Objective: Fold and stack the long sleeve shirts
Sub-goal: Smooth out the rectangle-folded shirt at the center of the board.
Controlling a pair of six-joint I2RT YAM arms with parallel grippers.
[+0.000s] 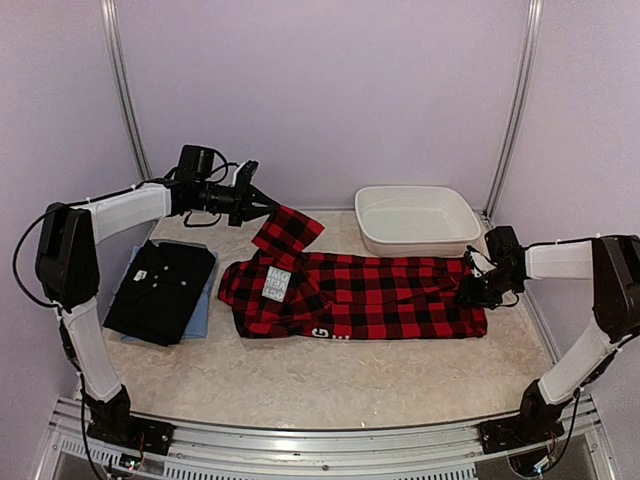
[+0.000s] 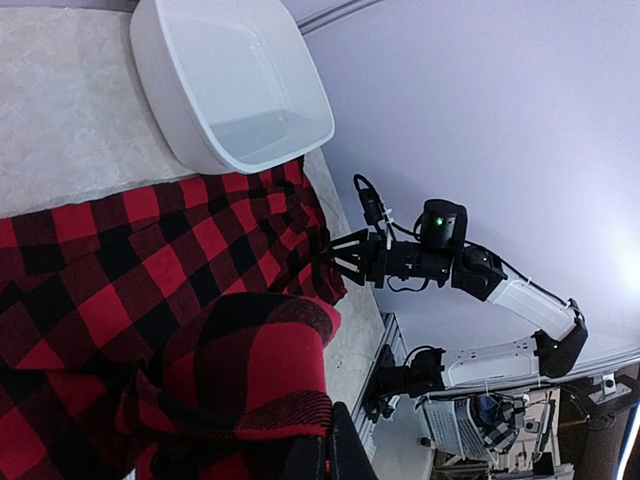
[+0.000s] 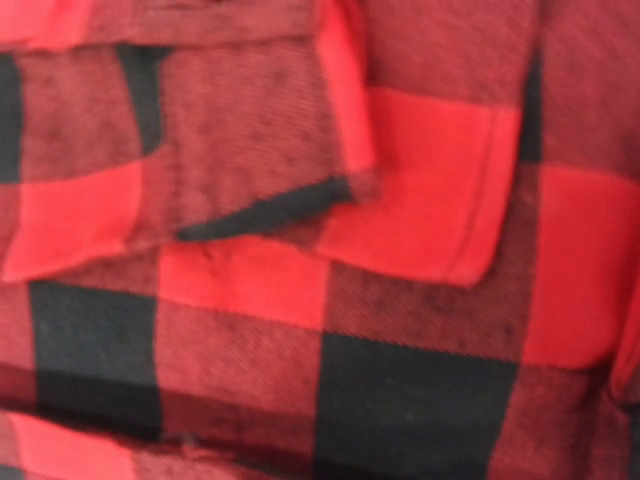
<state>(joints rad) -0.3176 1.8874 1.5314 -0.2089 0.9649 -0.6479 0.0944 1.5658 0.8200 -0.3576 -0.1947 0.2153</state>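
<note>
- The flannel shirt [image 1: 380, 295] lay spread flat on the bench [image 1: 330, 375], between the two end effectors.
- The left end effector [image 1: 262, 208] pinched its lifted sleeve cuff [image 1: 290, 230].
- The right end effector [image 1: 470, 290] sat at the hem; I couldn't tell whether it was spread or pressed together.
- A folded black shirt [image 1: 160, 285] lay beneath the left one.

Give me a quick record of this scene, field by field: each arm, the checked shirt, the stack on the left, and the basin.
left gripper: raised at back left, jaws closed on the sleeve of the flannel shirt
right gripper: low at the flannel's right end; jaw state unclear
flannel shirt: laid lengthwise in the middle, partly folded, one sleeve lifted
black shirt: folded, at left, lying on a light blue shirt
basin: white, empty, behind the flannel's right half
</note>
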